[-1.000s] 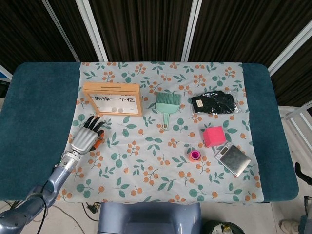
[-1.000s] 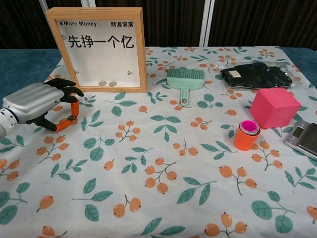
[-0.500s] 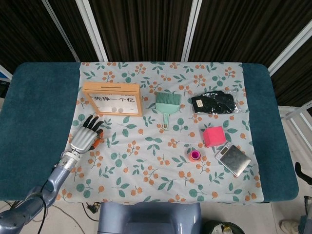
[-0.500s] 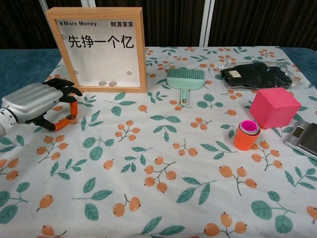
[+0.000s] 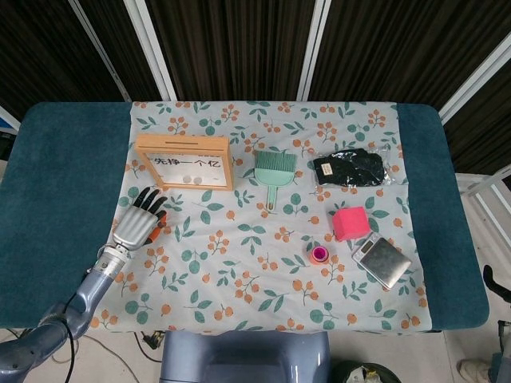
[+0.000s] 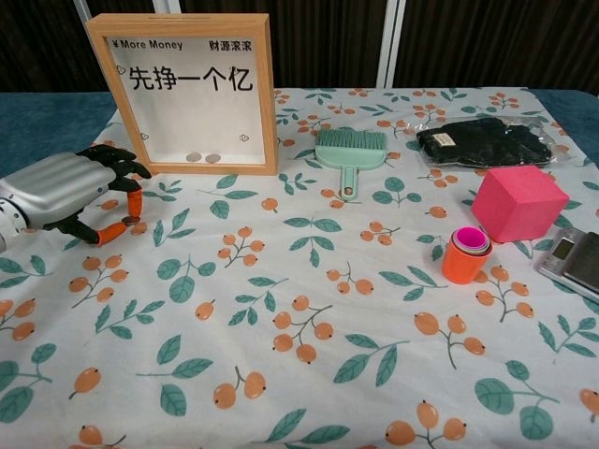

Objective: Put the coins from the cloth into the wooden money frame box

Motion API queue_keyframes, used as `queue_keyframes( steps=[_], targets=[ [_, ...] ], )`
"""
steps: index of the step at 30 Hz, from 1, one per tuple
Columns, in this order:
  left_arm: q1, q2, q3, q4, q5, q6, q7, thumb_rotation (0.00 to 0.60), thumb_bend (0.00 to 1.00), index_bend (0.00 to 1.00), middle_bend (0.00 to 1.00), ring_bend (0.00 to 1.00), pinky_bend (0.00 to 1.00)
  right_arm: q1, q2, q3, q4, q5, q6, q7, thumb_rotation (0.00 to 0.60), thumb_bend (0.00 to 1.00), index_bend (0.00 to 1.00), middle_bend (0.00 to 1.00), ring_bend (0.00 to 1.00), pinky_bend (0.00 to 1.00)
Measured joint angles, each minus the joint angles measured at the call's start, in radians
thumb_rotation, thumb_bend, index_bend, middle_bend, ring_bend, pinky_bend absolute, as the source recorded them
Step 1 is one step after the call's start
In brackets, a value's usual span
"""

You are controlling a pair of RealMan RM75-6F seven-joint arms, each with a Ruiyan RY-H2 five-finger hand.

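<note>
A: Fingers? Any change?

B: The left hand [image 6: 70, 192] has drifted back toward 7 o'clock from the box [image 6: 182, 91]; orange-tipped fingers [image 6: 134, 203] nearly meet. A coin between them? Yes.

A: Meaning?

B: Likely regrouping.

A: The box?

B: Upright at 11 o'clock, long axis left-right, 2 coins [image 6: 203, 158] inside. Right hand unseen.

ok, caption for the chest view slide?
Left hand rests on the cloth beside the wooden money frame box.
</note>
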Motion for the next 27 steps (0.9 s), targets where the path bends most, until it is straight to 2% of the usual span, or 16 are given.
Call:
queue_keyframes(
  steps=[16,24,27],
  targets=[
    [-0.003,-0.001,-0.017,-0.02,-0.016,-0.002,0.06,0.6,0.38,0.62,0.2,0.0,0.0,0.001,0.001,0.001,-0.005,0.007,-0.005,0.003,0.6,0.39,0.13,0.03,0.0,0.0],
    [-0.002,0.006,-0.025,-0.036,-0.015,0.025,0.072,0.6,0.57,0.67,0.23,0.0,0.0,0.001,0.003,-0.001,-0.009,0.007,-0.01,0.005,0.6,0.39,0.13,0.03,0.0,0.0],
    [-0.003,0.013,-0.029,-0.052,-0.016,0.03,0.072,0.6,0.6,0.68,0.23,0.0,0.0,0.001,0.004,0.0,-0.01,0.008,-0.009,0.006,0.6,0.39,0.13,0.03,0.0,0.0]
  ],
)
